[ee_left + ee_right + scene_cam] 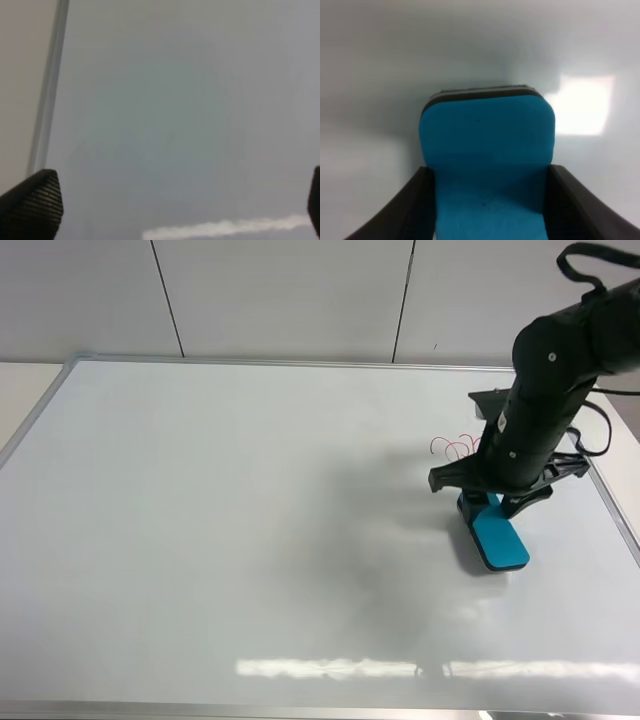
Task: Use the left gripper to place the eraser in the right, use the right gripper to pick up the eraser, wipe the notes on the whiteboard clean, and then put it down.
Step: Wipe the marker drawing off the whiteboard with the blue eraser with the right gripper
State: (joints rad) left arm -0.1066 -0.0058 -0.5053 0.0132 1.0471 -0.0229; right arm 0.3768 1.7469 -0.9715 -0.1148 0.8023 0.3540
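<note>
Eraser [487, 135] is clamped between the right tool's [490, 205] fingers, flat on the whiteboard [250, 520] near the right edge of the table [20, 390]. Left tool [175, 205] spread apart, empty. Notes [455, 447] just beyond. Risk: a tilted eraser or weak side grip slips and leaves strokes.

The eraser [500, 540] rests on the whiteboard [250, 520] at the centre right of the frame, near the board's right edge, its rear end between the fingers of the right gripper [490, 505], with the notes [452, 447] just behind it, toward the upper left.
</note>
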